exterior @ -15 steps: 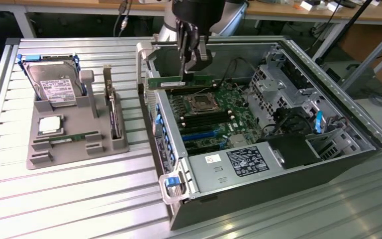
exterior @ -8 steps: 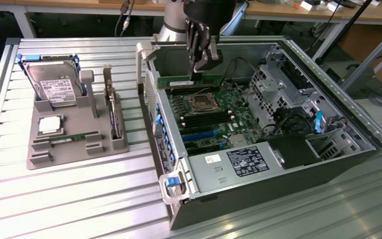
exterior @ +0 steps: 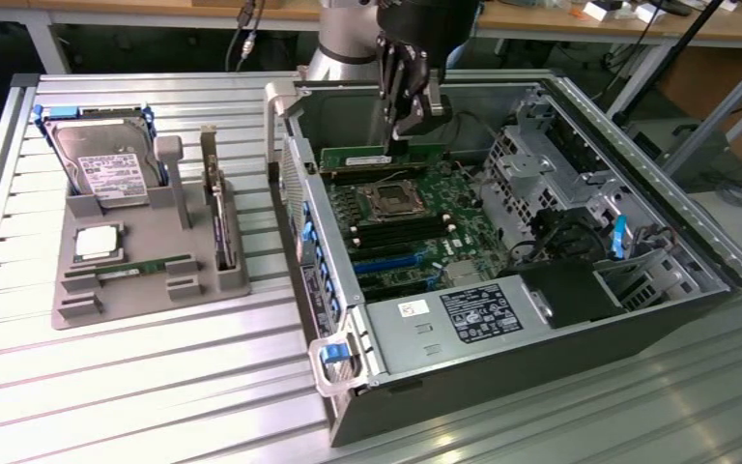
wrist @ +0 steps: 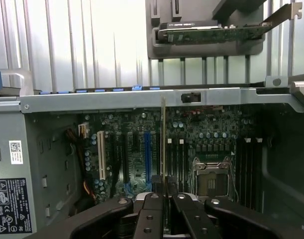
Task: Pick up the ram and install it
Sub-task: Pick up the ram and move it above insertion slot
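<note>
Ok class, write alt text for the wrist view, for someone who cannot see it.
The gripper holds the ram edge-on above the motherboard inside an open computer case. Beyond it, a green card sits in a grey holder.

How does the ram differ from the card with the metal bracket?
The ram is gripped in the tool above the motherboard, inside the open case; the card stands in the grey holder, outside it. The ram is a bare stick; the card carries a metal bracket. Both are green boards.
</note>
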{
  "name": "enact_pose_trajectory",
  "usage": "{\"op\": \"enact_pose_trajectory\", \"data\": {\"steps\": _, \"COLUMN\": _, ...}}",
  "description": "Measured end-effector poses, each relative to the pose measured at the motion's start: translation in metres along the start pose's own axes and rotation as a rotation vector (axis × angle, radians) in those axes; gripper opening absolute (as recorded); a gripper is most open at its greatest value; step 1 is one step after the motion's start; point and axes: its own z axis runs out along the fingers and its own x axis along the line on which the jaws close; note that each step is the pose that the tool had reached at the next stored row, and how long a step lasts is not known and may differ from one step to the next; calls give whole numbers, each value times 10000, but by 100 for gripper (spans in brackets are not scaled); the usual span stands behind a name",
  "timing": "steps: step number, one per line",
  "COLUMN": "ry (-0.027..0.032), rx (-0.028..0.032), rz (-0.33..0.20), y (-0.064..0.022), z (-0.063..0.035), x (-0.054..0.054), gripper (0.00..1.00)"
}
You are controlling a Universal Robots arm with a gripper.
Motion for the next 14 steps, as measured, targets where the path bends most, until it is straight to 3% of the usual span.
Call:
{"op": "enact_pose_trajectory", "data": {"steps": 9, "ry": -1, "rx": -1, "rz": -1, "y": -218, "z": 7, "x": -7, "gripper": 13}}
{"op": "enact_pose_trajectory", "data": {"steps": 14, "ry": -1, "rx": -1, "rz": -1, "y": -292, "z": 9, "x": -9, "gripper": 13}}
